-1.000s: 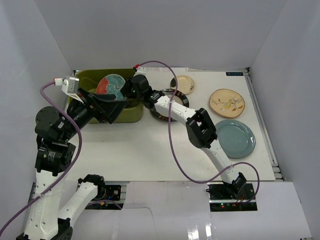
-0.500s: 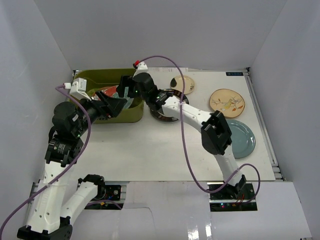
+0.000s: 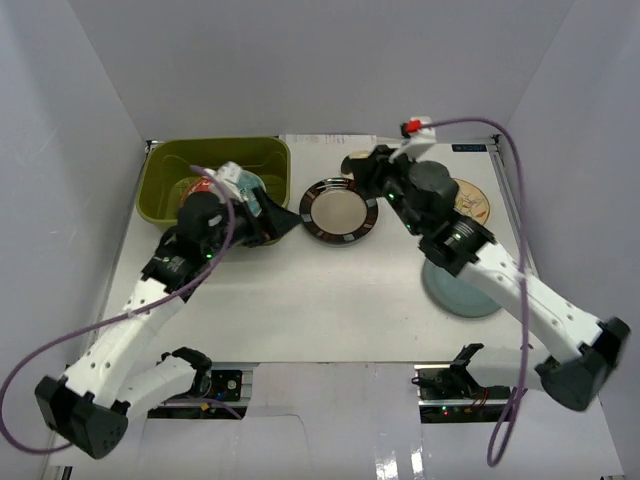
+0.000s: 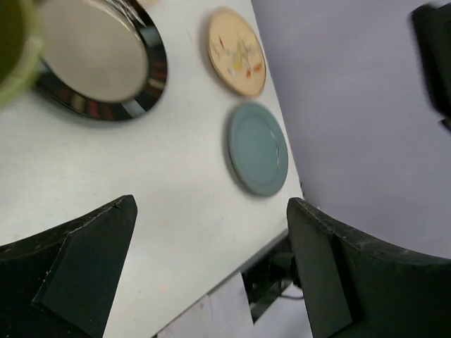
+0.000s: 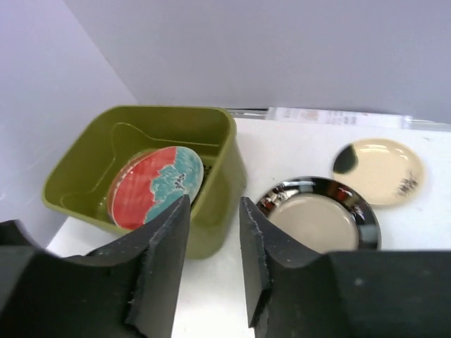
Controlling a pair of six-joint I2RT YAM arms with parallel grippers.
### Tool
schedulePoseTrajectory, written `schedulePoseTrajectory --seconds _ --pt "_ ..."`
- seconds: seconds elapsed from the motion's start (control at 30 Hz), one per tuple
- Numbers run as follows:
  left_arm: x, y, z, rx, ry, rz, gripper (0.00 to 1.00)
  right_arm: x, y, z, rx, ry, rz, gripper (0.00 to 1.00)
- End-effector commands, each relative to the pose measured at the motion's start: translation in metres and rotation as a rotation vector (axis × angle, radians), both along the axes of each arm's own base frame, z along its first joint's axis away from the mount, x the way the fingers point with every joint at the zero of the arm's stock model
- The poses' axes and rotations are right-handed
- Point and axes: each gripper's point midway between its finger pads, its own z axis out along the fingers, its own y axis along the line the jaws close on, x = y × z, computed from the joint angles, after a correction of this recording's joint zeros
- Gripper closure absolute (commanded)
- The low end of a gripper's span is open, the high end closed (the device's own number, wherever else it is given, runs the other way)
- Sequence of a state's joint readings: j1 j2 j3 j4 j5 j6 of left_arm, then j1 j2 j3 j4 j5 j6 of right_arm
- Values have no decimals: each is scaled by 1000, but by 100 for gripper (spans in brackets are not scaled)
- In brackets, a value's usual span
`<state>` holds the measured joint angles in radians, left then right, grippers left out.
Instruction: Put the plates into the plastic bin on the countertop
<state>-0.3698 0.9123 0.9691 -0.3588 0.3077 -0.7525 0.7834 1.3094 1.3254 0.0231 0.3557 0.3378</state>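
The olive-green plastic bin [image 3: 172, 163] stands at the back left of the white countertop [image 3: 300, 300]. The red-and-teal plate [image 5: 156, 186] leans tilted inside the bin [image 5: 215, 215]. The black-rimmed plate [image 3: 338, 210] lies just right of the bin. My left gripper [image 3: 280, 222] is open and empty at the bin's right front corner; it also shows in the left wrist view [image 4: 211, 267]. My right gripper [image 3: 362, 172] hovers behind the black-rimmed plate [image 5: 317, 218], jaws a narrow gap apart and empty [image 5: 213, 260].
The small cream plate [image 5: 380, 169] lies at the back. The cream bird plate [image 4: 236, 53] and the light blue plate [image 4: 258, 148] lie on the right, partly under my right arm in the top view. Grey walls enclose the table.
The left gripper has come down beside the bin. The right gripper swung right to behind the black-rimmed plate. The red-and-teal plate stays leaning in the bin.
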Motion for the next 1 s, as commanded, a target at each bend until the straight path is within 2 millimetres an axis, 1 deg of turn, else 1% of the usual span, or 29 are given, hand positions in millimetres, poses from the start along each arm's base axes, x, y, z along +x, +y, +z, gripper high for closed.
schedulePoseTrajectory --seconds 0.0,0.03,0.07,0.1,0.13,0.17,0.2,0.23,0.27,0.3,0.33,0.37,0.4,0.43,0.47,0.5,0.57,0.6,0.67,0.7,0.73,0.77,0.8,0.83,0.9,0.93,0.97 --pt "-13 -65 -5 8 -6 -93 2 -35 -77 24 24 -86 -159 62" --pt "-8 -88 -28 61 38 -112 2 -44 -90 25 40 -96 -173 64" --pt "-26 -121 -25 74 28 -189 2 -60 -111 14 30 -83 -191 64" --pt "-27 -137 -35 97 40 -207 2 -67 -122 11 41 -80 -211 65" --pt "-22 -161 -60 130 76 -227 2 -75 -129 10 58 -76 -212 64" --pt "-30 -182 -64 128 80 -268 2 -88 -142 11 89 -90 -209 63" --pt "-29 -196 -74 132 96 -282 2 -95 -146 7 91 -81 -204 61" --pt "-24 -215 -103 160 126 -295 2 -102 -148 6 108 -79 -185 58" --pt "-29 -231 -113 164 135 -319 3 -111 -155 10 132 -91 -176 57" --pt "-26 -247 -112 147 132 -331 4 -115 -155 2 119 -69 -161 56" --pt "-26 -261 -118 136 131 -351 7 -120 -155 2 129 -69 -147 52" --pt "-28 -276 -153 187 175 -366 12 -126 -158 3 143 -73 -134 50" --pt "-21 -295 -144 153 145 -371 13 -129 -157 2 143 -70 -122 49" --pt "-20 -305 -151 148 160 -381 14 -131 -158 -2 145 -61 -112 48" --pt "-18 -313 -161 153 176 -382 15 -135 -159 -1 153 -68 -103 47" --pt "-10 -327 -180 155 203 -375 16 -137 -158 -4 147 -63 -91 47" --pt "-8 -341 -196 147 229 -389 17 -141 -160 -5 152 -67 -83 47" --pt "-3 -351 -213 158 244 -386 18 -142 -160 -8 150 -63 -77 47" --pt "2 -359 -231 164 275 -373 20 -146 -160 -8 166 -71 -63 47" --pt "4 -360 -257 199 307 -365 22 -147 -160 -8 166 -72 -57 47" --pt "9 -368 -256 189 301 -363 23 -148 -159 -11 168 -70 -54 47" --pt "10 -371 -263 184 321 -359 25 -149 -158 -12 174 -70 -43 47" --pt "9 -373 -282 196 344 -360 27 -149 -157 -13 177 -70 -41 47" --pt "11 -379 -282 181 345 -362 28 -149 -156 -17 176 -62 -35 47" --pt "10 -384 -290 160 369 -372 33 -150 -153 -19 179 -60 -23 47" --pt "10 -385 -299 164 379 -368 42 -149 -152 -22 177 -54 -21 47" --pt "9 -386 -303 163 390 -363 49 -150 -152 -21 180 -57 -18 46"
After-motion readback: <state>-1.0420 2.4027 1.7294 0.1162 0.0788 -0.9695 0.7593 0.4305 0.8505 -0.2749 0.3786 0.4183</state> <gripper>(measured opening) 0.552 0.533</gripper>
